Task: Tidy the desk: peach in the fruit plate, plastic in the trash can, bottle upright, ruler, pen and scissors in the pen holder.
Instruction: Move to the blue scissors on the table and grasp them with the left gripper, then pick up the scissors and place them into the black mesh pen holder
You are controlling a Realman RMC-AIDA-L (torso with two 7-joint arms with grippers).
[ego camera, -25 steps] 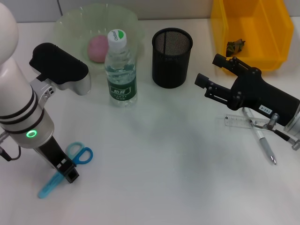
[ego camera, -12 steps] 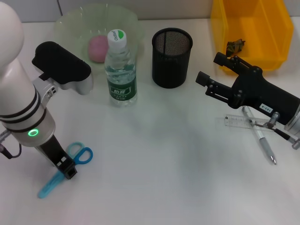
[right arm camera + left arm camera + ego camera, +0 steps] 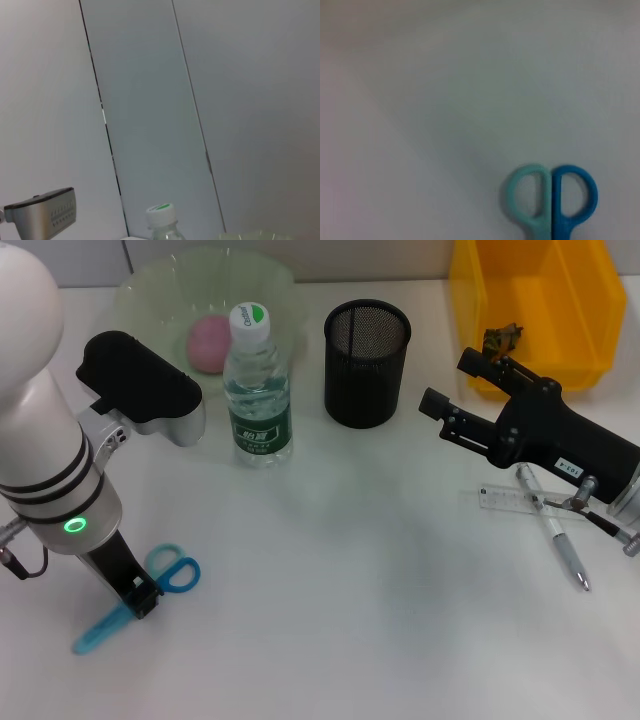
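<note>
Left end effector (image 3: 143, 602) stays in place, closing on scissors (image 3: 176, 574); scissors blade tip swings leftward. Right end effector (image 3: 462, 398) edges slightly toward bench rear.

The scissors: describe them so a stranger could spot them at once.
On the white desk, look to the near left corner, below the left gripper. There lie the scissors, flat. They alone have two loop handles, one pale teal and one blue.

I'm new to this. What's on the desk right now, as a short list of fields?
peach: in the fruit plate
bottle: upright
plastic: in the yellow trash can
pen holder: nothing sticking out
scissors: flat on the desk, left gripper on them
ruler, pen: beside the right gripper
</note>
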